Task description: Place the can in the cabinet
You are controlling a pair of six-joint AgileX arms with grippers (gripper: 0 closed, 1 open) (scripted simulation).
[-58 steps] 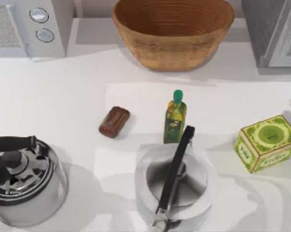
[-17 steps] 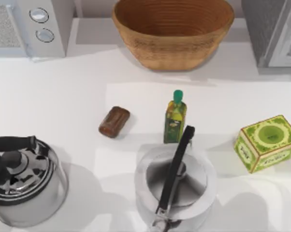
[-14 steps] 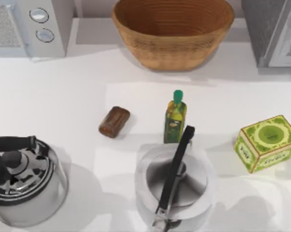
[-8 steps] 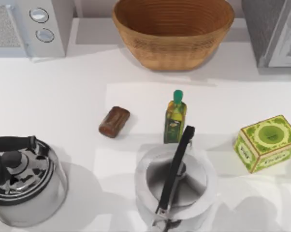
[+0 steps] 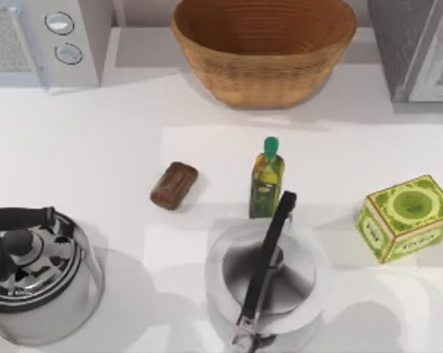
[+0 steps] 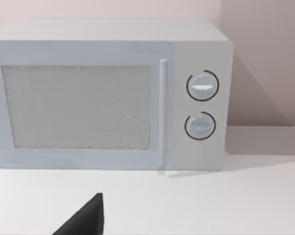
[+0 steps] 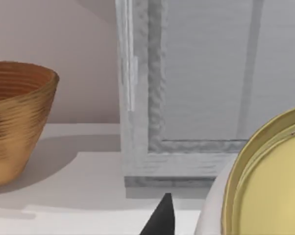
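The white bench (image 5: 96, 147) carries everything here. At its back stand the microwave (image 5: 45, 40) on the left, the wicker basket (image 5: 264, 48) in the middle and the grey cabinet (image 5: 420, 48) at the right; the cabinet's door looks shut in the right wrist view. Along the front edge sit two kettles (image 5: 267, 283), one at the left corner and one in the middle. A green box (image 5: 405, 217) lies toward the right side, and an oil bottle (image 5: 266, 180) stands upright just behind the middle kettle. A small brown bar lies near the bench's middle, left of the bottle and apart from it. The left gripper (image 6: 84, 220) faces the microwave and the right gripper (image 7: 159, 218) faces the cabinet; the left wrist view shows a dark fingertip alone, the right one a fingertip with the can right beside it, so I cannot tell whether either is open or closed.
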